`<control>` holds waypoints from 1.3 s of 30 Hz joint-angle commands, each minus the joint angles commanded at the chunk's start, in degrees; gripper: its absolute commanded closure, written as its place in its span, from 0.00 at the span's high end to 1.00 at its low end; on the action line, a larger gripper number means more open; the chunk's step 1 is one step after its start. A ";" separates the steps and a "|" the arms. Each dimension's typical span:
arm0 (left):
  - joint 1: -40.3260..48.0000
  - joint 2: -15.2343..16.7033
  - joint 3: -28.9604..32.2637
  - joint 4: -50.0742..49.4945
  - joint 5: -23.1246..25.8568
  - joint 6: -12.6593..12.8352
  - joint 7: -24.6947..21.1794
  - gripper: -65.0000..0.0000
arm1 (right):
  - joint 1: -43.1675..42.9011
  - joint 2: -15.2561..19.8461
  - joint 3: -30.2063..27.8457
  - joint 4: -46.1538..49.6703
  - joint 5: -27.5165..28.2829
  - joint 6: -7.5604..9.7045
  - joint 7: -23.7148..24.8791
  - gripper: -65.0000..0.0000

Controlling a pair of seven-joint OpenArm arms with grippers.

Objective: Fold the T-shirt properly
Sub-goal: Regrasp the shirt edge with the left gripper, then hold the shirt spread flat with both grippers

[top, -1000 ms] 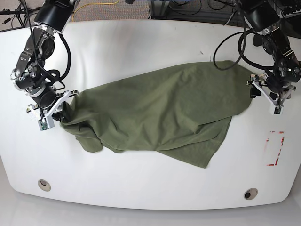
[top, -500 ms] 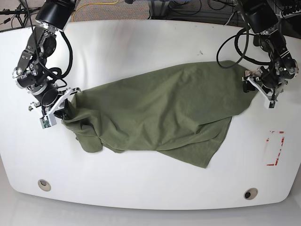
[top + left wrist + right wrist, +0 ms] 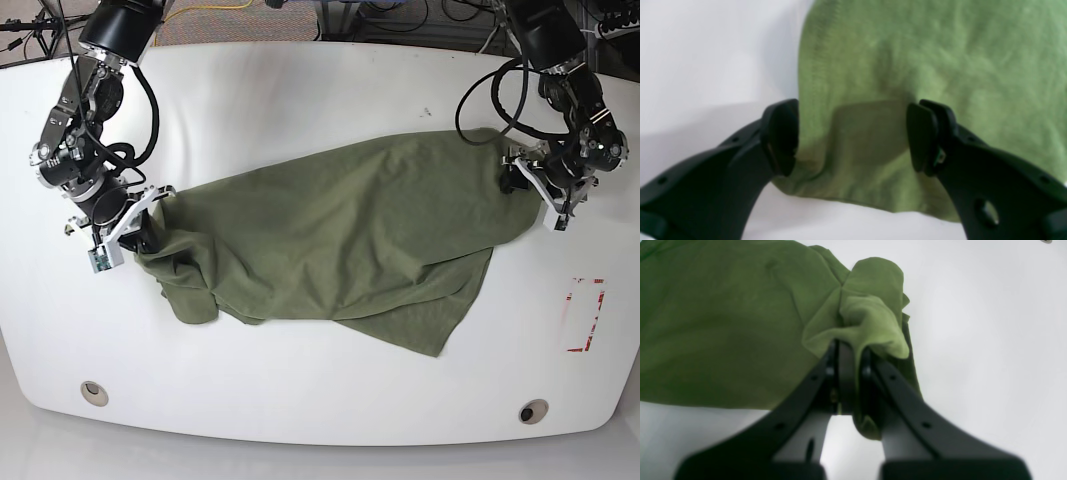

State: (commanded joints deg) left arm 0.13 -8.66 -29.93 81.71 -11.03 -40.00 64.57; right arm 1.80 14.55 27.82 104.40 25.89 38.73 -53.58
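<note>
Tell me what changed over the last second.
The left gripper moved in over the T-shirt's edge, jaws open around the hem, not yet gripping. The right gripper shifted slightly up, staying shut on the bunched cloth. The shirt's layout on the table barely changed.

White table (image 3: 320,90); red-outlined marking (image 3: 586,315) near right edge; round holes (image 3: 94,392), (image 3: 533,411) along front; yellow cable (image 3: 205,10) behind.

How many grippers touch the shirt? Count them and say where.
2: the right gripper shut on the T-shirt at its bunched end; the left gripper, jaws open, straddling its other edge.
</note>
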 joint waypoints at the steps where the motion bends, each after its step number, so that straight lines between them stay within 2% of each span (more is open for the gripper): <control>1: 0.00 0.00 0.44 0.00 0.00 0.00 0.18 0.60 | 0.00 0.00 0.00 0.00 0.00 0.00 0.00 0.00; 4: -0.09 0.00 2.81 0.00 0.00 0.00 0.70 0.37 | 0.00 0.00 0.00 0.00 0.00 0.00 0.00 0.00; 6: -0.18 0.09 3.78 -0.09 0.00 0.00 0.62 0.14 | 0.00 0.00 0.00 0.00 0.00 0.00 0.00 0.00; 9: -0.35 0.44 4.48 -0.35 0.00 0.00 0.53 0.01 | 0.00 -0.09 0.00 0.00 0.00 0.00 0.00 0.00; 12: -1.23 1.58 4.84 -0.09 0.18 0.00 0.44 0.00 | 0.00 -0.09 0.00 0.00 0.00 0.00 0.00 0.00; 17: -1.76 1.76 5.01 -0.35 1.67 0.00 0.62 0.00 | 0.00 -0.09 0.00 -0.09 0.00 0.00 0.00 0.00; 20: -2.29 2.37 4.92 -0.26 1.41 2.59 0.62 0.00 | 0.00 -0.09 0.00 -0.09 0.00 0.00 0.00 0.00; 27: -2.46 2.81 4.92 -0.09 -0.09 2.59 0.79 0.00 | 0.00 -0.09 0.00 -0.09 0.00 -0.09 0.00 0.00; 33: -2.29 2.73 4.92 -0.35 -3.52 2.51 0.79 0.00 | 0.00 -1.23 0.00 -0.09 0.00 -0.09 0.00 0.00; 39: -2.20 2.55 4.92 -0.09 -3.34 2.68 0.88 0.00 | -0.09 -1.58 0.00 -0.09 0.00 -0.09 0.00 0.00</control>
State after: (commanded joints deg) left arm -2.07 -6.11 -25.01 81.63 -14.37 -37.32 65.45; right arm 1.71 12.97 27.82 104.31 25.89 38.64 -53.58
